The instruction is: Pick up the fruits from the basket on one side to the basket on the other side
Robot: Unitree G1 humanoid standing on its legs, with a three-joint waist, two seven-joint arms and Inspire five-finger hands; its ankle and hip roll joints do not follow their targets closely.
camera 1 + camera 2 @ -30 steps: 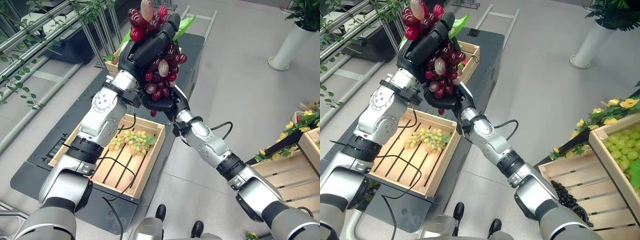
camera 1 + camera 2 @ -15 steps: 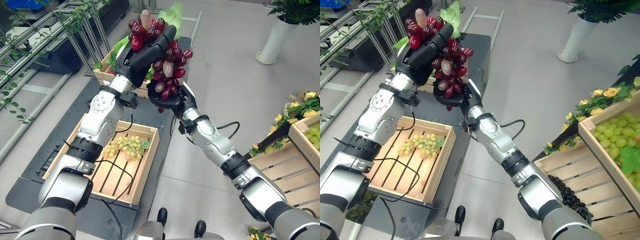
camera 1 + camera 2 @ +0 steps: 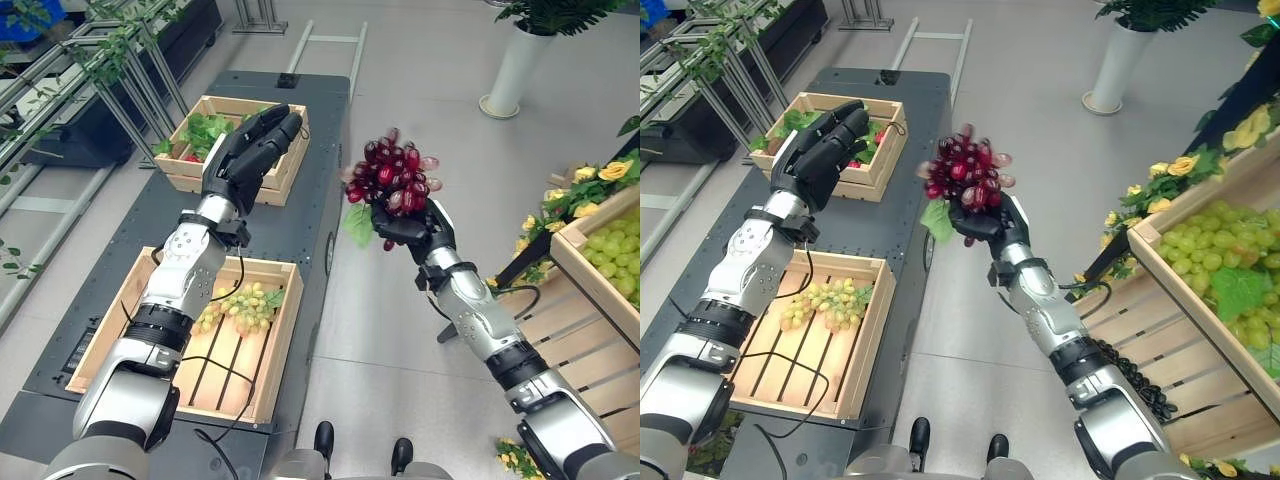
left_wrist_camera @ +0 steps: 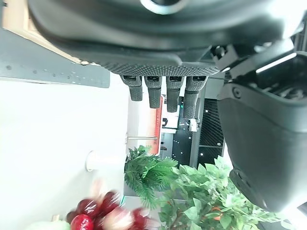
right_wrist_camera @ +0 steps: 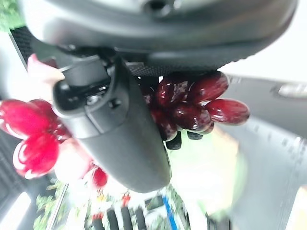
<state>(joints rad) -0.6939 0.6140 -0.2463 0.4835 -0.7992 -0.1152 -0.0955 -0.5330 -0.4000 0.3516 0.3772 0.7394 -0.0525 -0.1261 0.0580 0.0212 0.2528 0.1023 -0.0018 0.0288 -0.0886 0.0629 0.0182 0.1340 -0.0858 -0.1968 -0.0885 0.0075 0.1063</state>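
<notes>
Grapes point(image 3: 392, 173), a red bunch with a green leaf hanging from it, sit in the right hand point(image 3: 413, 228), whose fingers and thumb are curled up around the underside of the cluster; the right wrist view shows the thumb pressed across the berries. The bunch is held in the air over the grey floor point(image 3: 420, 90), between the dark platform point(image 3: 290, 215) on the robot's left and the slanted wooden crates point(image 3: 1200, 310) on its right.

The left hand point(image 3: 250, 150) is raised over the platform with its fingers straight and close together, holding nothing; its wrist view shows the fingers extended in a row with empty space past them.

As for progress, the red bunch looks to be mid-transfer: it is out of any crate and not yet set down. The near crate point(image 3: 95, 335) on the platform holds one bunch of green grapes point(image 3: 240, 305), and the far crate point(image 3: 290, 170) holds green leaves and something red, so more fruit appears left to move. On the right, the upper crate point(image 3: 1160, 260) already carries green grapes, and dark grapes point(image 3: 1137, 385) lie in the lower one. What remains for this bunch is carrying it across to a right-side crate and releasing it there.
</notes>
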